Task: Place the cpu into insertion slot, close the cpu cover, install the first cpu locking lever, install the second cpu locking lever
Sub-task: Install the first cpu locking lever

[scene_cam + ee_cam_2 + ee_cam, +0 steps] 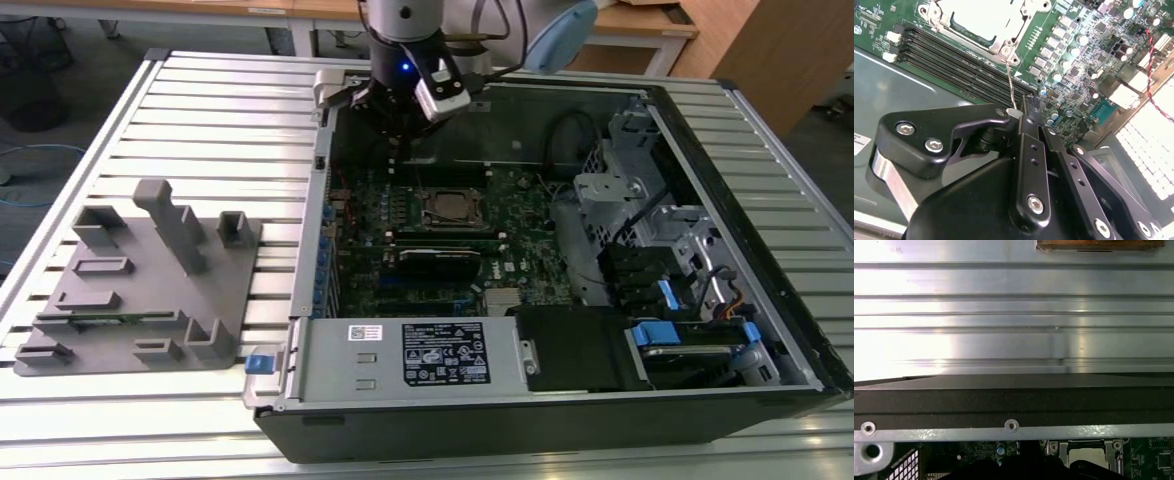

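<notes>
**CPU seated, cover down, lever in the jaws**

On the exterior view's left, a grey fixture tray lies beside the open computer case. Further right, the gripper hangs just beside the insertion slot. In the second wrist view the cpu sits in the slot with the cpu cover flat over it. The jaws are pressed together, apparently pinching 1 raised locking lever. I judge 2 steps done, with the lever latching left.

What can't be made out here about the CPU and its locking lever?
- Locking lever: its near end is hidden behind the gripper, second wrist view.
- Cpu: cut off by the picture edge, both wrist views.
- Whether the lever is hooked down: too small, exterior view.
</notes>
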Tool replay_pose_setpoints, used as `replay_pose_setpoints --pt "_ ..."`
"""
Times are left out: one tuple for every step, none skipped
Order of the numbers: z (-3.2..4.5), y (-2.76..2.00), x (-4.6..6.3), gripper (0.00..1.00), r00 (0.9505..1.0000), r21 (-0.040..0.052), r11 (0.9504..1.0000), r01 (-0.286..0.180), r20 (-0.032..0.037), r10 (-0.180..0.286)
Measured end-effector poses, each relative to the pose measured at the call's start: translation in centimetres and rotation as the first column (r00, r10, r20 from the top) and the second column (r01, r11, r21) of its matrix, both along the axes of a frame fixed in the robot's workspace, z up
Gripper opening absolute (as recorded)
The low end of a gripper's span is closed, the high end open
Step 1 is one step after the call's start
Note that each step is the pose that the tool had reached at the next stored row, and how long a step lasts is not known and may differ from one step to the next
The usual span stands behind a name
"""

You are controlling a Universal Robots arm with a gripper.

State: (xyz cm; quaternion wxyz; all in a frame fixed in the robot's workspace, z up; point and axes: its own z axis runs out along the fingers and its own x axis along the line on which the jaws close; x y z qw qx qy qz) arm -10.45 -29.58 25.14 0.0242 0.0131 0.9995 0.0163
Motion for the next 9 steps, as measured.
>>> replay_pose_setpoints --pt "0.0 0.0 0.08 0.1 1.0 0.0 1.0 0.0 0.0 0.0" --pt "0.0 -0.01 0.16 0.1 1.0 0.0 1.0 0.0 0.0001 0.0" --pt "0.0 -0.01 0.24 0.1 1.0 0.0 1.0 0.0 0.0 0.0" --pt "0.0 -0.01 0.33 0.1 1.0 0.0 1.0 0.0 0.0 0.0" --pt "0.0 -0.02 0.43 0.1 1.0 0.0001 1.0 0.0 0.0001 0.0" --pt "0.0 -0.02 0.55 0.1 1.0 0.0 1.0 0.0 0.0 0.0" --pt "0.0 -0.03 0.65 0.1 1.0 0.0 1.0 0.0 0.0 0.0" --pt "0.0 -0.03 0.75 0.1 1.0 0.0 1.0 0.0 0.0 0.0" --pt "0.0 -0.04 0.84 0.1 1.0 0.0 1.0 0.0 0.0 0.0"
